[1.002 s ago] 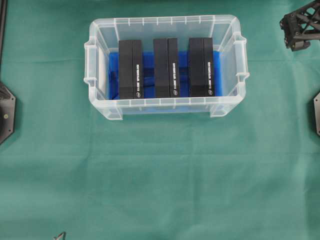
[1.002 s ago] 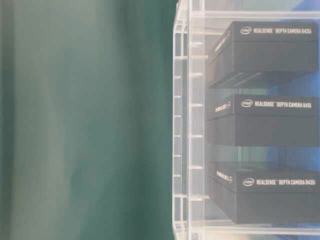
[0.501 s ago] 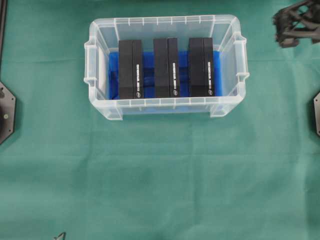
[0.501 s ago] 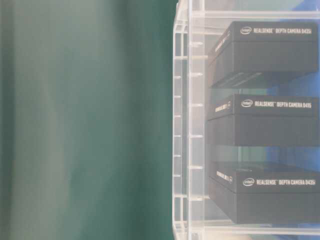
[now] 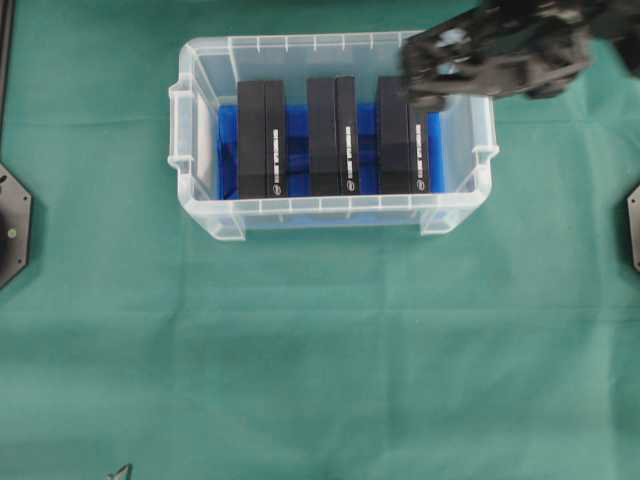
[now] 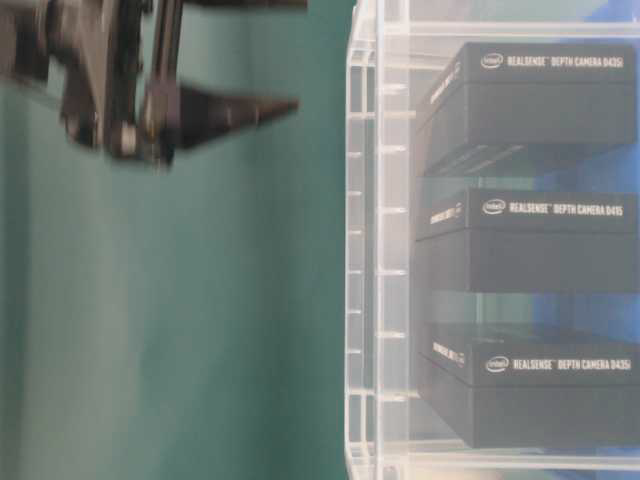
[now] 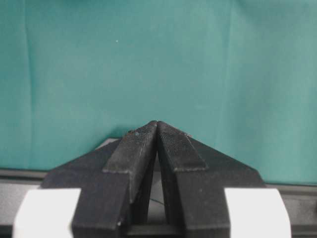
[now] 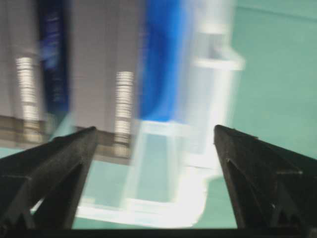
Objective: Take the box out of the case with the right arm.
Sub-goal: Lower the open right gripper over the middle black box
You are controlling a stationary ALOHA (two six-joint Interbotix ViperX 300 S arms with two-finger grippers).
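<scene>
The right gripper [image 5: 425,75], jaws spread wide for a grasp, hangs at two o'clock over the case [image 5: 195,70], above the rightmost box [image 5: 400,150] standing upright inside.

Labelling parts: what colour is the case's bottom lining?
Blue lining, clearest in the overhead view.

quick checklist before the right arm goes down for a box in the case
1. Right gripper open: ok, fingers spread wide.
2. Gripper empty: ok.
3. Gripper over the case: ok, above its far right corner.
4. Centred on the right box: cannot tell, view blurred.
5. Three boxes standing upright, apart: ok.
6. Left gripper clear of the case: ok, shut over bare cloth.
</scene>
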